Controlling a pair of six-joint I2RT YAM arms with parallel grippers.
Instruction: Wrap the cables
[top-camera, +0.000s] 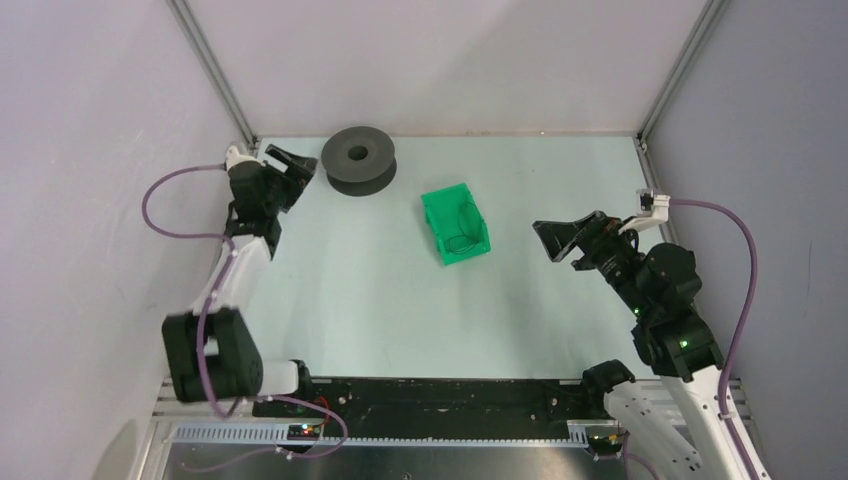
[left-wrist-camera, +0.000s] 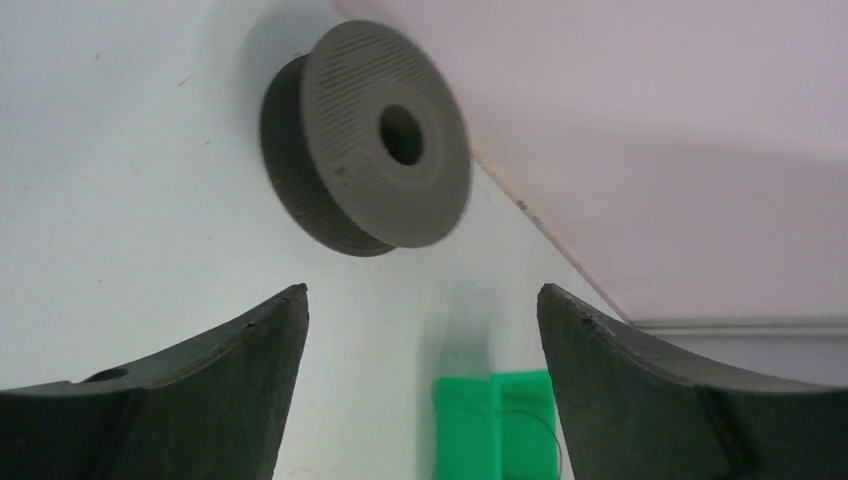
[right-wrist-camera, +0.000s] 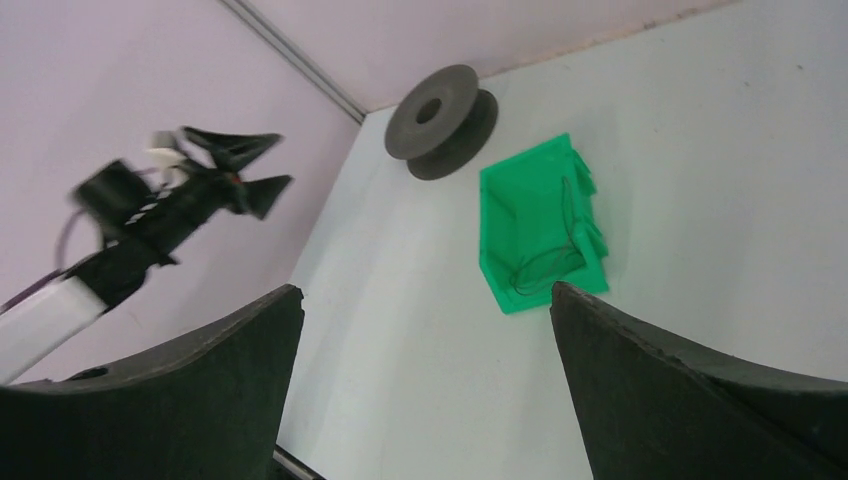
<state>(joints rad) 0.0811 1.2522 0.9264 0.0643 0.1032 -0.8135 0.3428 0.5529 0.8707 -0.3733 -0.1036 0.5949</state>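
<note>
Cables (top-camera: 462, 232) lie in loose loops inside the green bin (top-camera: 436, 203), mid worktop (top-camera: 350, 300). Both hands are released and empty. Left hand (top-camera: 300, 170) faces the spool (top-camera: 358, 158). Right hand (top-camera: 545, 242) is nearer, with the bin to its left. You'd likely reach from there.

Green bin (left-wrist-camera: 465, 425) cut off at left wrist view's bottom edge, cables (right-wrist-camera: 548, 262) perhaps looped, too fine to trace
</note>
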